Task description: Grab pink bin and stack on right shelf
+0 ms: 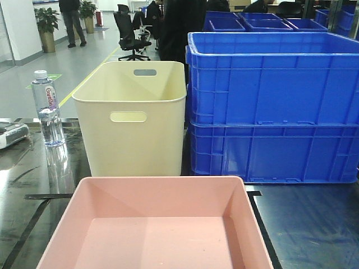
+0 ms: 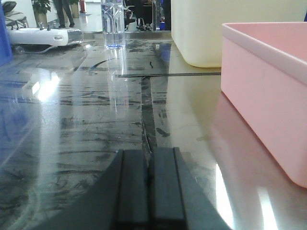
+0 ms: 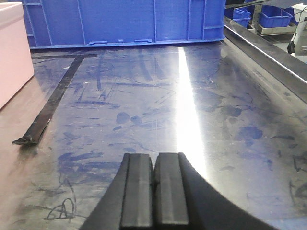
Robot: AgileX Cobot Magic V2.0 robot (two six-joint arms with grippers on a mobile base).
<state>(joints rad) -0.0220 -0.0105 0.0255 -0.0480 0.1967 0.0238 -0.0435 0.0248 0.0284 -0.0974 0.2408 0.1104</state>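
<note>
The pink bin [image 1: 157, 224] sits empty on the shelf [image 1: 314, 224], nearest the front camera, inside black tape lines [image 1: 33, 218]. Just behind it stands the cream bin [image 1: 132, 117], with a gap between them, and to the right of that two stacked blue crates [image 1: 272, 106]. A water bottle [image 1: 47, 109] stands at the left, well apart from the pink bin.

The left gripper [image 2: 148, 191] hangs low over the glossy surface, its fingers pressed together and holding nothing (the pink bin's wall [image 2: 264, 100] lies off to its right). The right gripper [image 3: 154, 194] is likewise closed on nothing above bare shelf, with the pink bin [image 3: 12, 52] at the far left edge and a crate [image 3: 127, 21] ahead.
</note>
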